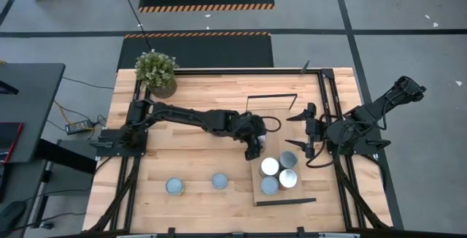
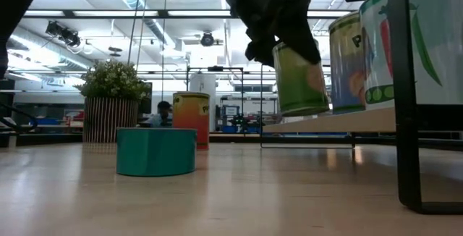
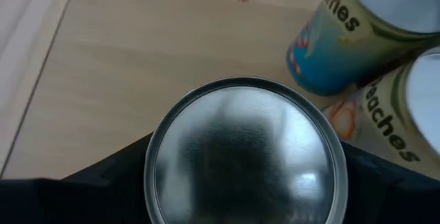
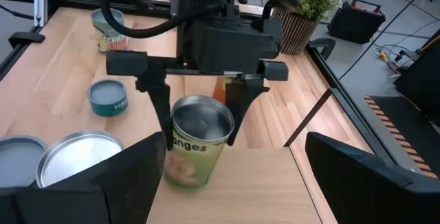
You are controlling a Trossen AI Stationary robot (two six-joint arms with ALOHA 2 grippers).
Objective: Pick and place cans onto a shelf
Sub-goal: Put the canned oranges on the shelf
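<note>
My left gripper (image 1: 254, 147) is shut on a green-labelled can (image 4: 199, 141) over the bare part of the light-wood shelf (image 1: 273, 121). The can also shows in the low view (image 2: 300, 77), and its silver top in the left wrist view (image 3: 244, 152). Several cans (image 1: 279, 173) stand upright on the shelf's near part. My right gripper (image 1: 295, 131) is open and empty at the shelf's right side, pointing toward the held can. On the table stand a low teal can (image 2: 155, 151), an orange can (image 2: 191, 119) and another can (image 1: 174, 186). My left gripper pinches the can's side wall just below its top rim (image 4: 170, 117) between its two fingers (image 4: 159, 107), which come from above and point down. The can is tilted. Its bottom (image 2: 300, 110) is close over the shelf board; I cannot tell whether it touches.
A potted green plant (image 1: 156, 72) stands at the table's far left corner. Thin black frame bars (image 1: 271, 96) mark the shelf's short ends. Two labelled cans (image 3: 330, 38) stand close beside the held one. Bare tabletop (image 1: 190, 158) lies left of the shelf.
</note>
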